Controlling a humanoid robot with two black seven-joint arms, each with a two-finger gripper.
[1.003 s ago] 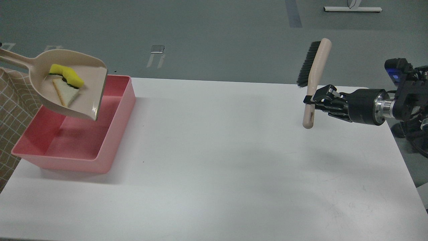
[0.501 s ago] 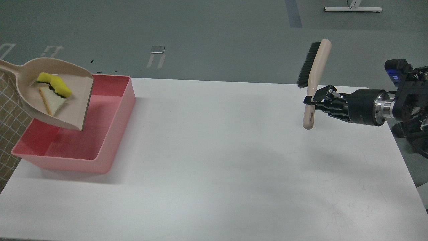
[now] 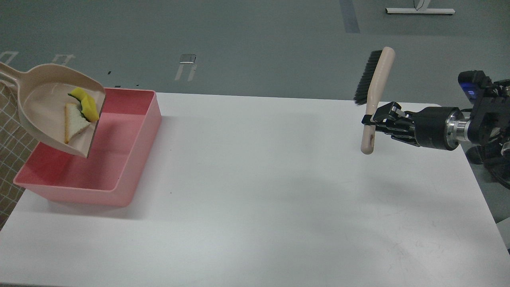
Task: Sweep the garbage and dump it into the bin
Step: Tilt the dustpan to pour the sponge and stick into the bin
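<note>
Garbage: sponge [image 3: 87, 104] and bread [image 3: 74, 121] are lying inside the dustpan [image 3: 48, 111], sliding toward its lower lip; sponge is touching the bread's far corner, right at the lip.
Dustpan: hanging tilted over the far-left part of the bin [image 3: 131, 159], lip pointing down into it, handle running off the left edge.
Bin: sitting on the counter [image 3: 279, 199] at its left side; the visible floor is showing pink and bare, though the dustpan is hiding part of it.
Left claw: not showing anywhere; only the handle is entering from the left, so what is carrying the dustpan is out of sight.
Right claw [image 3: 372, 119]: pinching the brush [image 3: 374, 91] low on its handle, holding it upright above the counter's right side, bristles facing left, well apart from the bin.
Done: sweeping is looking finished, since both pieces are riding in the dustpan and none are lying on the counter.
Left: dumping is underway but not complete; both pieces are yet to drop over the lip into the bin.
Next move, as I judge it: tipping steeper so the pieces are sliding off, keeping the lip inside the bin's walls.
</note>
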